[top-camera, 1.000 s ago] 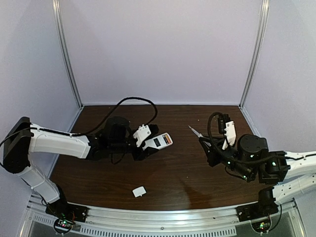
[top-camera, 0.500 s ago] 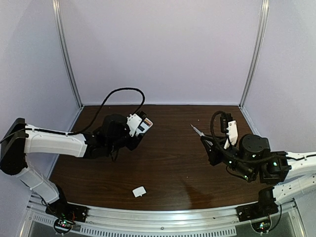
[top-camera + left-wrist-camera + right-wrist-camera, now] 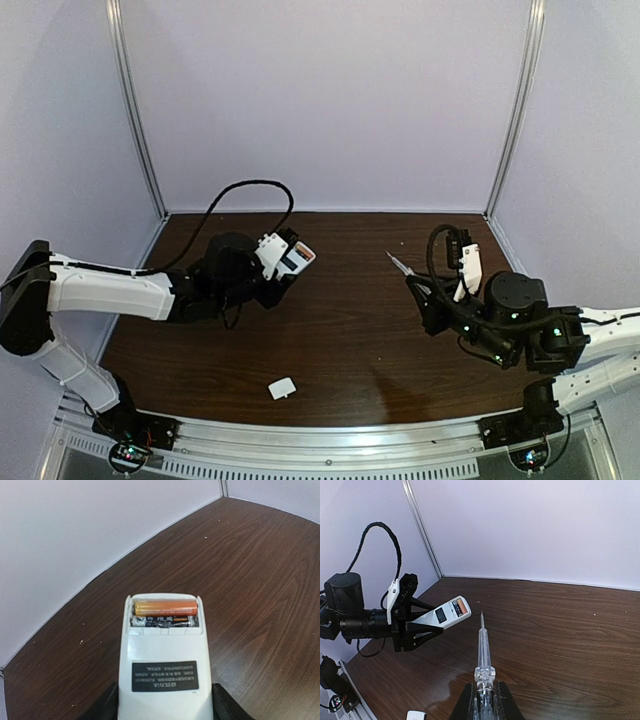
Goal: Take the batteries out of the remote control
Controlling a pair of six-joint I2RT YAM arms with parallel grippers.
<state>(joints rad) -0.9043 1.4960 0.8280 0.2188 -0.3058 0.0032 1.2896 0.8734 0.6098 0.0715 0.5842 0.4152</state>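
Lying side by side in the open compartment at one end of the remote control [image 3: 165, 665], the batteries [image 3: 165, 607] are both in their places: an orange-copper one nearer the end of the remote, and a dark one just beside it, touching it along its length. The compartment has no cover on it. Below it, the back of the remote carries a dark label with small text which is too small to read.

The left gripper [image 3: 282, 262] holds the remote control by its two long sides. Its black fingers [image 3: 107, 707] press on the white body from left and right, so the jaws stand about half open, as wide as the remote. The remote is raised above the table [image 3: 350, 330], a little left of the middle, and is tilted with the battery end up.

The right gripper [image 3: 484, 700] is closed tight on the handle of a screwdriver [image 3: 483, 650]. The thin tip points toward the remote, but in the top view the two are well apart.

A small white cover piece [image 3: 282, 388] lies flat on the table near the front edge, away from both grippers.
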